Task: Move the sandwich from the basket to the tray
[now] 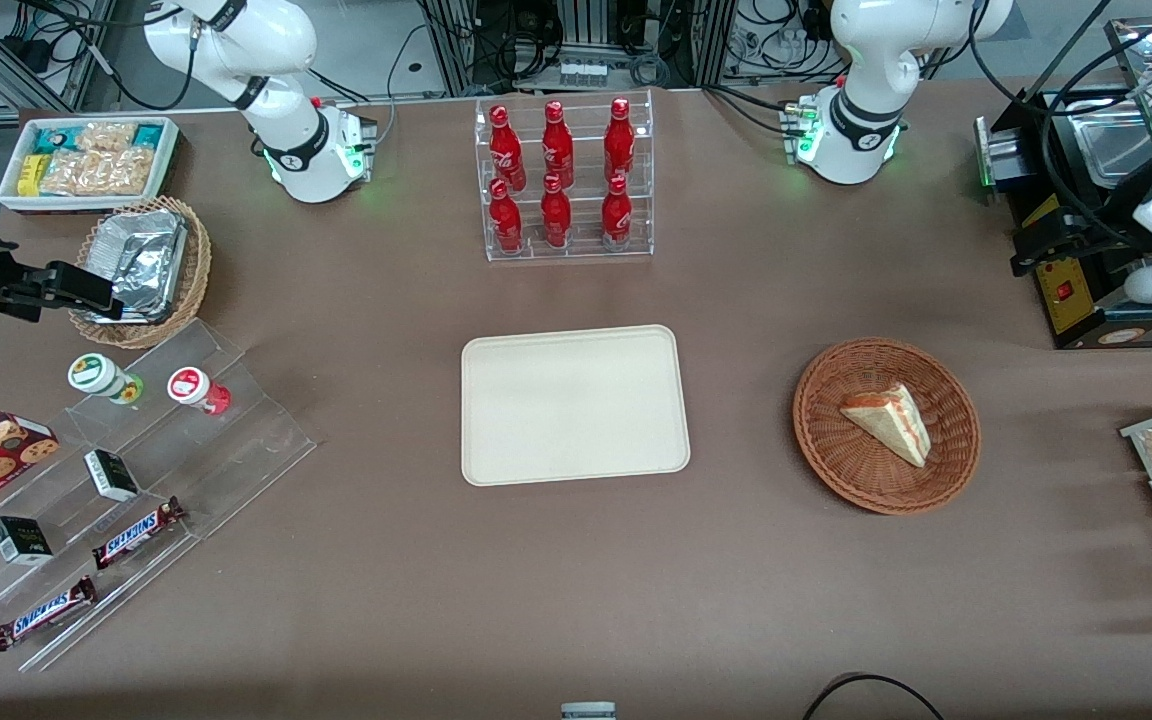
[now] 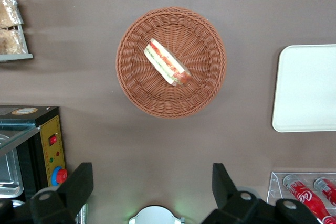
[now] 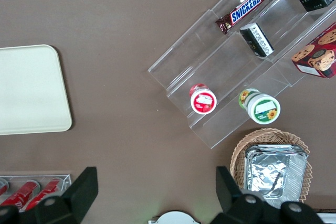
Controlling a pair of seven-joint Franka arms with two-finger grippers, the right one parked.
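your gripper [image 2: 152,190] hangs high above the table, fingers spread wide, holding nothing. sandwich [image 1: 889,421] lies flat in the basket [image 1: 886,426], long axis diagonal, its narrow tip pointing away from the tray [image 1: 573,404].

Even, bright overhead light, soft shadows beside the basket [image 1: 886,425] (all 3 views sharp).
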